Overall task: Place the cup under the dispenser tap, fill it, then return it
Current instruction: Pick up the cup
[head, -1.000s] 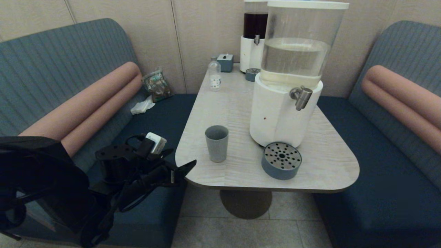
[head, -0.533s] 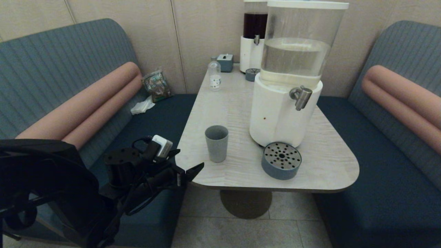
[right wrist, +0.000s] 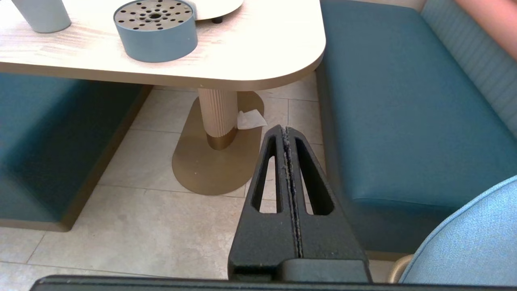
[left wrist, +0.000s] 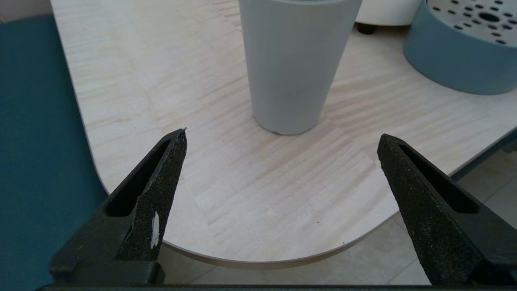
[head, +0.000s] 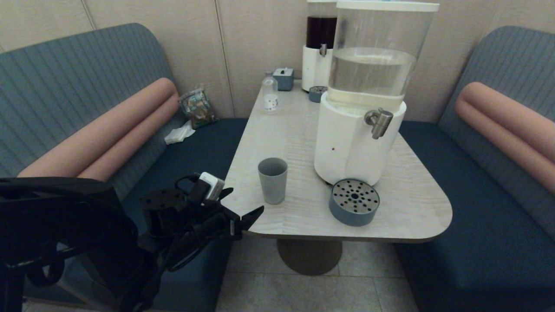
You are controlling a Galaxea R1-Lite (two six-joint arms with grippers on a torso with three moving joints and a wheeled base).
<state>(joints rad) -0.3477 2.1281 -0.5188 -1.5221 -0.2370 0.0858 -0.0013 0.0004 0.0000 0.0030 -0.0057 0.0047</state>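
Left end effector (left wrist: 282, 137) advanced, spread wide, cup (left wrist: 297, 64) just ahead, untouched

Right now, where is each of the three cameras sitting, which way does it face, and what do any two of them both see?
Head view: high on the robot, looking forward and down at the table and dispenser tap; the left gripper shows at the near table edge.
Left wrist view: behind the open left gripper, low, facing the cup.
Right wrist view: behind the shut right gripper, above table height, facing floor and bench.
Shared: all three show the cup and the round tray.
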